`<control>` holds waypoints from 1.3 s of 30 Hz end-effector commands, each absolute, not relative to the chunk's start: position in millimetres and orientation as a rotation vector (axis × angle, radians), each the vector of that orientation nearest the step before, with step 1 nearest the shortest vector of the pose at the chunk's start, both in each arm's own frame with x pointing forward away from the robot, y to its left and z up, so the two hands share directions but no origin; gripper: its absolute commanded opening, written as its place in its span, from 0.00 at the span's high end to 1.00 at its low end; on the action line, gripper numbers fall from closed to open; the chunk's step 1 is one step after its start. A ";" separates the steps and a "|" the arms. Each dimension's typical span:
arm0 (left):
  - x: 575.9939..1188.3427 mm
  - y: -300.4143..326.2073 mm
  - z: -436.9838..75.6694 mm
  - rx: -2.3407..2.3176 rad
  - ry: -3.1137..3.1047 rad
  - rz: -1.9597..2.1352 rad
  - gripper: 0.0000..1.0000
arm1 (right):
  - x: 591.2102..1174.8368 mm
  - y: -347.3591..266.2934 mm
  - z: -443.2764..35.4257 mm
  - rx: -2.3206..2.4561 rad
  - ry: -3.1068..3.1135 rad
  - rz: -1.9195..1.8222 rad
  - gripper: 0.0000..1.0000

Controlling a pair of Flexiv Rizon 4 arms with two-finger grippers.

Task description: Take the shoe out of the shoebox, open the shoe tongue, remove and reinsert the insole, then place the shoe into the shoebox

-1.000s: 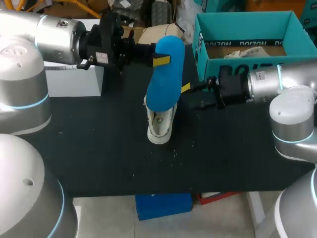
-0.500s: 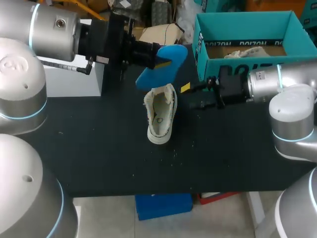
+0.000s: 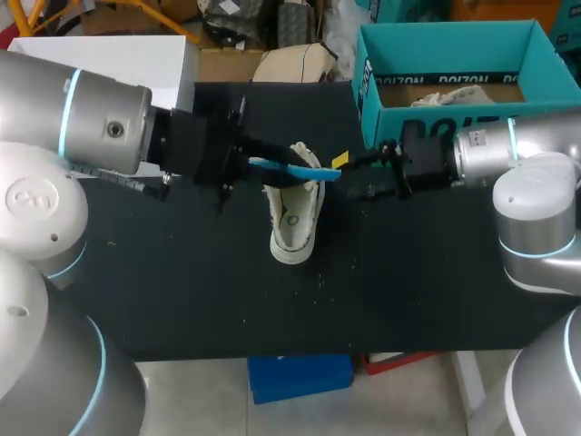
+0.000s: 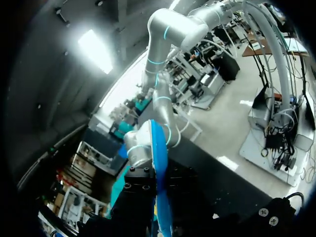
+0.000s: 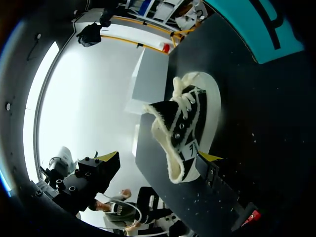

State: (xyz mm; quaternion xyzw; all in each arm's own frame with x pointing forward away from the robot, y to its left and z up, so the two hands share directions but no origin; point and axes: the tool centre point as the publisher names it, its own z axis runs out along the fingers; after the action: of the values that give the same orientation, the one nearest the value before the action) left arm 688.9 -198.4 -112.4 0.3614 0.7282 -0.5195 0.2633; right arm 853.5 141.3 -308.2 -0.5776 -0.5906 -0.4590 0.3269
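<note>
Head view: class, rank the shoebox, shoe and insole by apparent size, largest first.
1. shoebox
2. shoe
3. insole: it is seen nearly edge-on, so it looks smaller than it probably is.

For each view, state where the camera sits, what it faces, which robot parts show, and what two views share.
Head: above, behind; faces down on the table; left arm, right arm show.
Left wrist: on that wrist; faces along the held insole; own end effector shows.
Right wrist: on that wrist; faces the shoe; both own fingertips show.
Shared: head and right wrist both show shoe, box.
</note>
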 end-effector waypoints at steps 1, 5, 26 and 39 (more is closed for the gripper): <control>675.7 -187.8 -143.1 1.337 1.425 -1.453 1.00 | 853.0 142.4 -308.9 -1.515 -1.546 -1.205 0.00; 675.7 -187.8 -143.1 1.337 1.425 -1.453 1.00 | 853.0 142.4 -308.9 -1.515 -1.546 -1.205 0.00; 635.8 -201.1 -198.7 1.554 1.216 -0.933 1.00 | 853.0 142.4 -308.9 -1.515 -1.546 -1.205 0.00; 644.2 -175.6 -259.5 1.581 0.957 -0.868 1.00 | 853.0 142.4 -308.9 -1.515 -1.546 -1.205 0.00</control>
State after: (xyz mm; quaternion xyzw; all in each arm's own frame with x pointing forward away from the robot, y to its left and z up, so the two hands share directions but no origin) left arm 640.5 -184.1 -239.2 0.6762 0.4161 -0.3559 0.4929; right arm 853.8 141.6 -308.2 -0.5776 -0.5908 -0.4587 0.3270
